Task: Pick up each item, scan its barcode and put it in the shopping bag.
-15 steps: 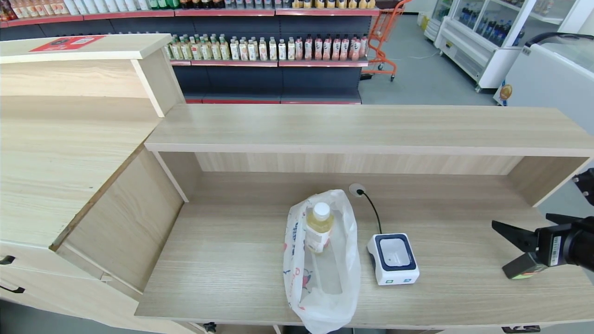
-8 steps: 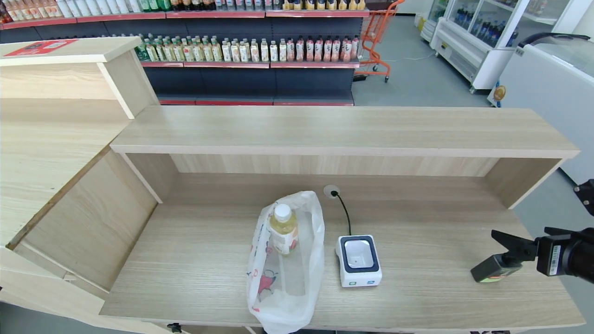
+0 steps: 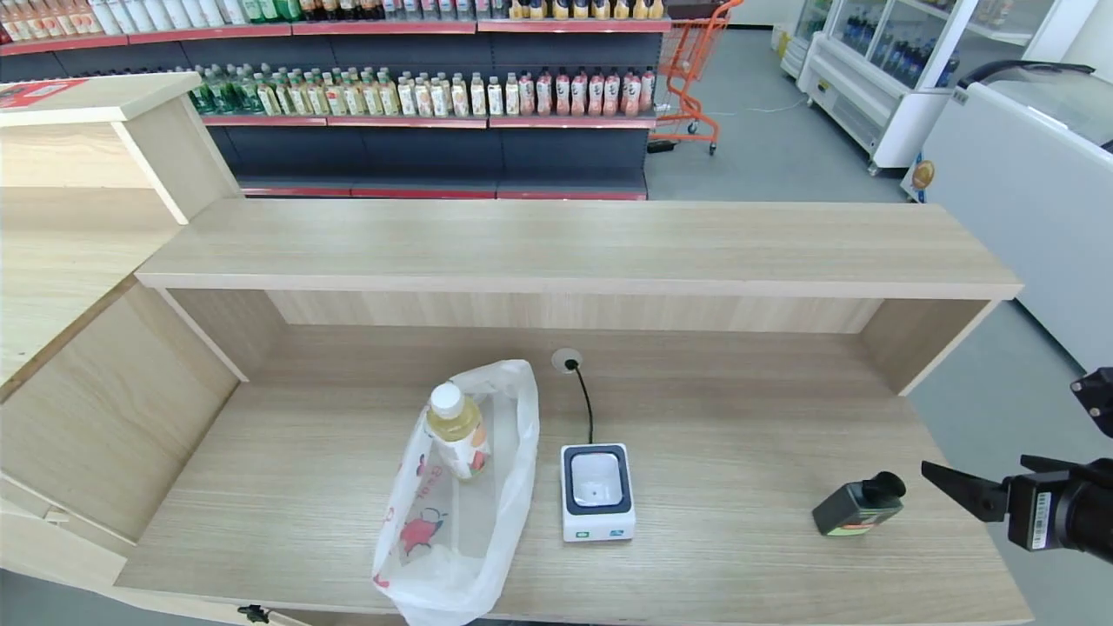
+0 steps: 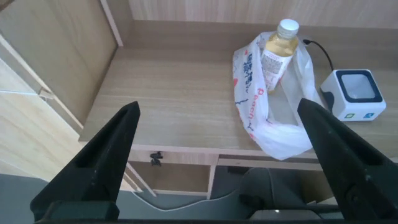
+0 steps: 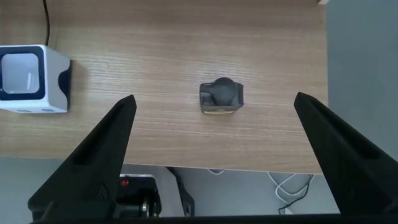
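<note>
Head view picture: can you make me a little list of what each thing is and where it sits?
counter: light wood, everything sits on it
shopping bag: white plastic, mouth open, left of the scanner
bottle: yellow drink, white cap, inside the shopping bag
scanner: white box with a black cable, middle of the counter
dark container: small, black cap, on the counter right of the scanner, outside the bag
right pincer: open, empty, beside the dark container, not touching it
left pincer: open, empty

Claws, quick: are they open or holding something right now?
Left claw: open, holding nothing.
Right claw: open, holding nothing.
</note>
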Robot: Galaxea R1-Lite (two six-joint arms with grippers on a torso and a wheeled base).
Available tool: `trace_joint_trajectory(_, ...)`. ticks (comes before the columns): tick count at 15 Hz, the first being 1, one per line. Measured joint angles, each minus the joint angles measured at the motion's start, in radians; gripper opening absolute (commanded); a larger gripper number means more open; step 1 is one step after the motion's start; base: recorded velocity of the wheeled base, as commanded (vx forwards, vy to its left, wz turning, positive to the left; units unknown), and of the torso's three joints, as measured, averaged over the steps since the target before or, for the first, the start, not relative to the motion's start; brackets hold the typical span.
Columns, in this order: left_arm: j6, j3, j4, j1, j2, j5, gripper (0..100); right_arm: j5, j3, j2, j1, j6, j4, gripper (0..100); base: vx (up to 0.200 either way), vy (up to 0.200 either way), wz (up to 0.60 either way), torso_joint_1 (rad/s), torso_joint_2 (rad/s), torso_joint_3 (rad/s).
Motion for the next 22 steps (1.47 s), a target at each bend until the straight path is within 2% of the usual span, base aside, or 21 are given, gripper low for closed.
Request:
trace_joint_trajectory(5, 0.007, 0.000, -0.001, 0.001, 0.000, 0.000, 100, 0.000, 0.024, -0.021, 0.001, 0.000, 0.001, 100, 0.000, -0.040, 0.00, 0.000, 0.00, 0.000)
trace_joint_trajectory(10, 0.009, 0.000, 0.000, 0.000, 0.000, 0.000, 100, -0.001, 0.049, -0.047, 0.005, -0.001, 0.015, 100, -0.200, 0.000, 0.00, 0.008, 0.01, -0.001)
trace_joint_trajectory(13, 0.009, 0.000, 0.000, 0.001, 0.000, 0.000, 100, -0.012, 0.051, -0.055, 0.004, -0.003, 0.031, 100, 0.000, 0.000, 0.00, 0.000, 0.00, 0.000)
trace_joint_trajectory(17, 0.010, 0.000, 0.000, -0.001, 0.000, -0.001, 100, -0.116, 0.046, -0.032, 0.001, -0.038, 0.034, 100, 0.000, -0.200, 0.00, 0.010, 0.00, 0.004)
trace_joint_trajectory(20, 0.009, 0.000, 0.000, 0.000, 0.000, -0.001, 100, -0.139, 0.052, -0.029, -0.002, -0.119, 0.128, 100, 0.000, -0.200, 0.00, 0.009, 0.01, -0.002)
trace_joint_trajectory(22, 0.007, 0.000, 0.000, 0.000, 0.000, 0.000, 100, -0.156, 0.048, -0.039, -0.002, -0.160, 0.180, 100, 0.000, 0.000, 0.00, 0.000, 0.00, 0.000)
